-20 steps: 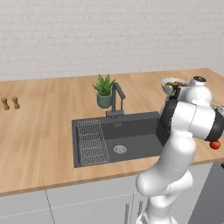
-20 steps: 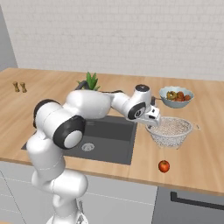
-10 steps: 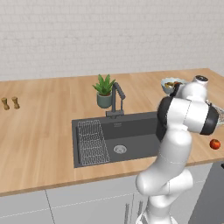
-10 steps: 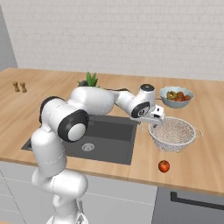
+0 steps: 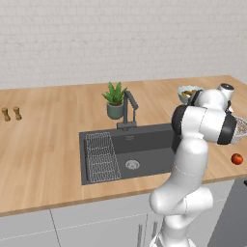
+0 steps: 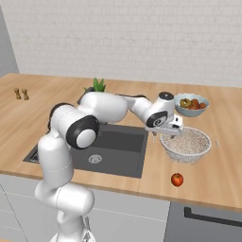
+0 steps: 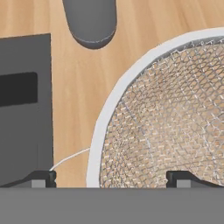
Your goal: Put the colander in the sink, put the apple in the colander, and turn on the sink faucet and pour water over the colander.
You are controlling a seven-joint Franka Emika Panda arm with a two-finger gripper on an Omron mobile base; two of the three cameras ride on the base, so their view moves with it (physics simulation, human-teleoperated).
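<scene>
Gripper (image 7: pixel 111 178) released, jaws standing wide apart, straddling near-left rim of colander (image 6: pixel 185 143): one fingertip (image 7: pixel 41 178) over bare wood outside rim, other inside mesh. No grasp visible. Colander sitting on wooden counter (image 6: pixel 222 170), just right of sink (image 6: pixel 111 149), not in basin. Apple (image 6: pixel 177 179) lying on counter near front edge, just in front of colander, apart from it. Glazed fruit bowl (image 6: pixel 191 104) standing behind colander. Faucet (image 5: pixel 129 110) standing behind sink, potted plant (image 5: pixel 115 100) beside it.
</scene>
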